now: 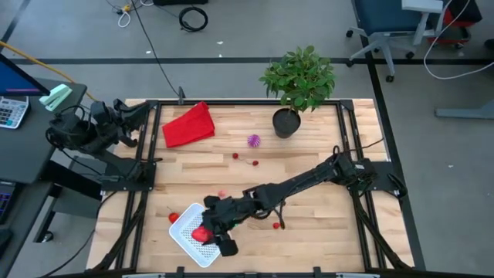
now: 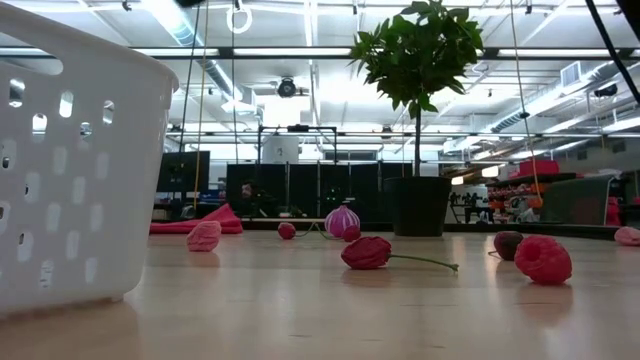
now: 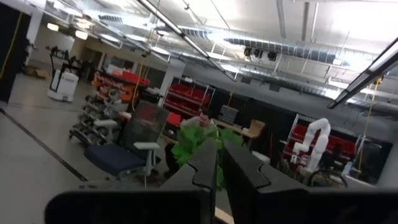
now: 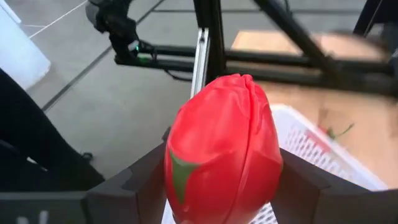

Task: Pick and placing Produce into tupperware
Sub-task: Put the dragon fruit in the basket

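grey floor (image 1: 255, 31), blue office chair (image 1: 382, 19), bright ceiling lights (image 2: 190, 25)

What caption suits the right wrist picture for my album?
The right claw grips a red fruit piece above the white container.

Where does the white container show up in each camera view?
High view: the white container sits at the table's front-left, beneath the right end effector.
Low view: its perforated wall fills the left edge.
Left wrist view: not in it.
Right wrist view: its mesh rim shows behind the red fruit.
Shared landmark: the potted plant.
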Robot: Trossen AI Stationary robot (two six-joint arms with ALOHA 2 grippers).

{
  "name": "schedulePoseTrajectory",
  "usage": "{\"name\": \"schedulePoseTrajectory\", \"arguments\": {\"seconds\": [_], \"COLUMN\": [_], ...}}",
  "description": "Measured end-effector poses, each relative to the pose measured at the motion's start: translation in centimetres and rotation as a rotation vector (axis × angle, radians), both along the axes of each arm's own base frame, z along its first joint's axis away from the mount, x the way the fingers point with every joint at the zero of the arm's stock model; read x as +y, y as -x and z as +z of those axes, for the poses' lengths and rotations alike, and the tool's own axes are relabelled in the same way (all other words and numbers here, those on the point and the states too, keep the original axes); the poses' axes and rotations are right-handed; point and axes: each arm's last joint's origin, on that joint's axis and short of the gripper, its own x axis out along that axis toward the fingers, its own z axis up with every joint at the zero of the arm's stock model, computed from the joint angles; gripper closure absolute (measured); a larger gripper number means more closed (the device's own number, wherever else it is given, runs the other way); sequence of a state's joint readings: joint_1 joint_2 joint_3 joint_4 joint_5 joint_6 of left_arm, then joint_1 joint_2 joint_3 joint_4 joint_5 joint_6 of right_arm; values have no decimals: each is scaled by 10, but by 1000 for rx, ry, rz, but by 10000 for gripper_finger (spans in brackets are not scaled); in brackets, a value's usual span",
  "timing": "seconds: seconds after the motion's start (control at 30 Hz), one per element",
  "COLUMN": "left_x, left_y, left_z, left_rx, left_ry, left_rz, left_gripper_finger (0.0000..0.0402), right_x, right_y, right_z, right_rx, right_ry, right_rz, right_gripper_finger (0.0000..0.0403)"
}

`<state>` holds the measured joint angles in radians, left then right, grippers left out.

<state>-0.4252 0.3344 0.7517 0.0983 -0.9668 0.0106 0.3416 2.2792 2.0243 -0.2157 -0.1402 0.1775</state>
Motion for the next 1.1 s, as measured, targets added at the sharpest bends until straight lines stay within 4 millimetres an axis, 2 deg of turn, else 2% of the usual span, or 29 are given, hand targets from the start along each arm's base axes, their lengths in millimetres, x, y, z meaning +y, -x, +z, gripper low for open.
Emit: {"name": "schedulePoseTrajectory", "arguments": {"seconds": [0.17,0.37,0.5,0.63,0.77,1.1], "left_x": [-2,-2,-2,-2,-2,-2], "left_y": [-3,-5,-5,-5,-5,-5], "left_z": [-7,-11,-11,-11,-11,-11], "left_rx": [45,70,71,71,71,72], "left_ry": [25,28,27,27,27,26], "left_rz": [-21,-26,-26,-25,-25,-25], "left_gripper_finger": [378,369,366,370,376,372], "right_x": [6,12,7,8,8,6], "right_y": [-5,-2,1,2,6,7], "right_z": [-26,-40,-45,-47,-60,-61], "right_rx": [88,160,224,214,275,273], "right_ry": [-46,-22,9,38,63,102], "right_rz": [-30,-15,-32,-12,-8,5], "right_gripper_finger": [174,174,174,174,174,174]}}
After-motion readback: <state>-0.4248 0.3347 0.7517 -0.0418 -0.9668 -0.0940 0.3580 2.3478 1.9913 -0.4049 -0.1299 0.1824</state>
